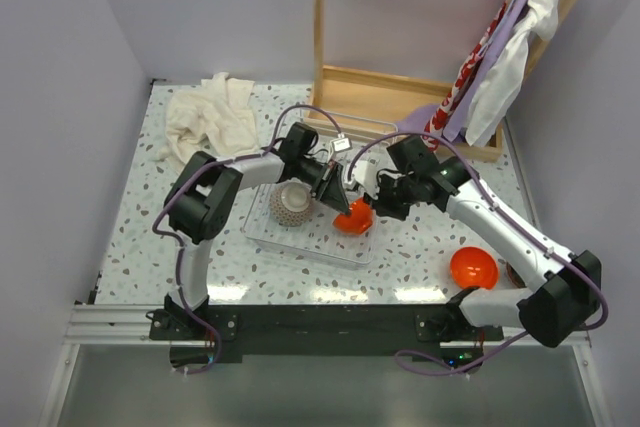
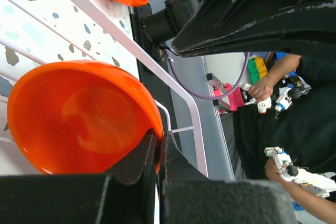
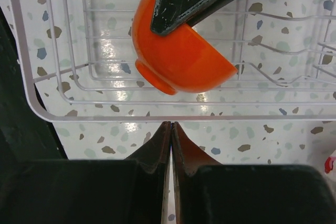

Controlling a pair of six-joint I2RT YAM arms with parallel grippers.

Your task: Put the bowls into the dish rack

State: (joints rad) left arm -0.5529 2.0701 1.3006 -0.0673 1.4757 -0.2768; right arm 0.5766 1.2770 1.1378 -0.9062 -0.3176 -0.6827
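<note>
The left gripper [image 2: 159, 142] is clamped on a glossy bright orange round bowl [image 2: 79, 116], the rim pinched between its two black fingers. The bowl hangs tilted on its side from those fingers, foot ring pointing away from them. It is within the bars of the large clear wire dish rack [image 1: 300, 243], near a corner. Whether it touches the rack floor I cannot tell. The right gripper [image 3: 171, 127] sits just outside the rack's outer rail, facing the bowl's underside, its fingers pressed together with nothing between them. Under the left arm's wrist a round patterned bowl [image 1: 291, 206] lies in the same rack. A second glossy orange bowl [image 1: 473, 267] rests on the speckled table [image 1: 140, 237] beside the right arm's lower link, well apart from both grippers.
</note>
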